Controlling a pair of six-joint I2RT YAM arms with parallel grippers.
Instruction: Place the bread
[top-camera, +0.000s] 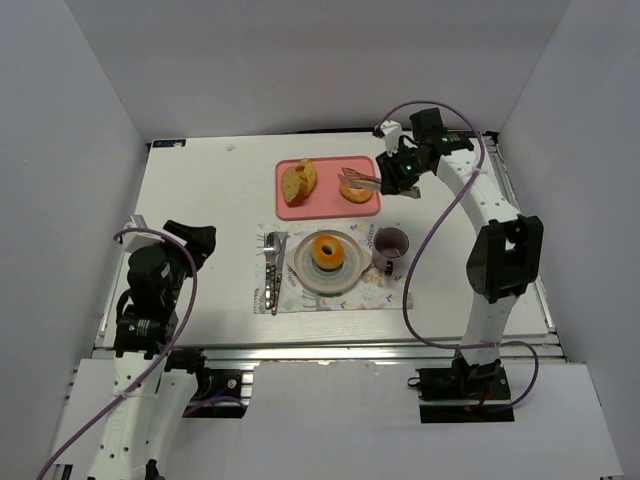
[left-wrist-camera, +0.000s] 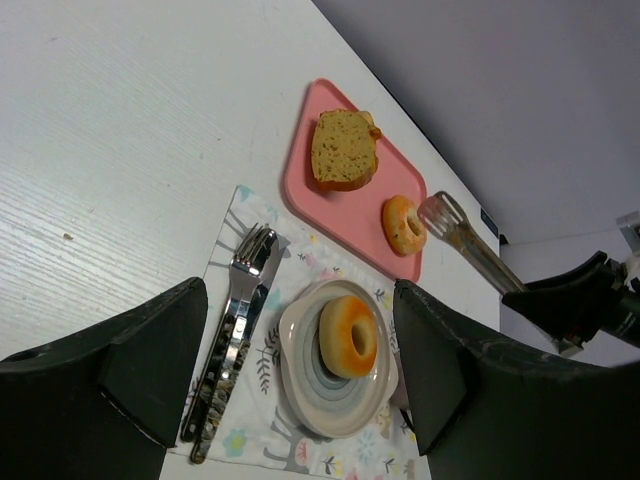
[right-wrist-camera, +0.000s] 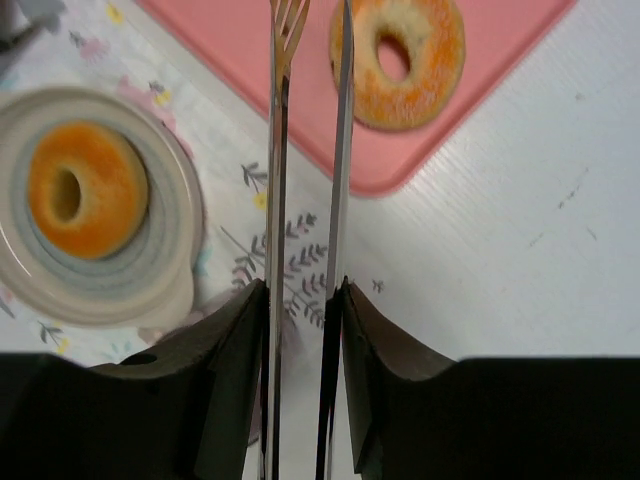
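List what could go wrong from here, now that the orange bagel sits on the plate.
1. The long metal tongs, pinched in the right gripper, end right by the pale tan ring on the pink tray; they may nudge or grab it by mistake.
2. The grip is narrow, so the tongs could twist or slip.
3. Swinging back, they may clip the purple mug beside the round grey plate holding the deep orange bagel.

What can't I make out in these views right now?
Tongs: tips cut off by the top edge, right wrist view.
Mug: nearly all hidden behind the left hand, left wrist view.
Loaf slice: outside the right wrist view.
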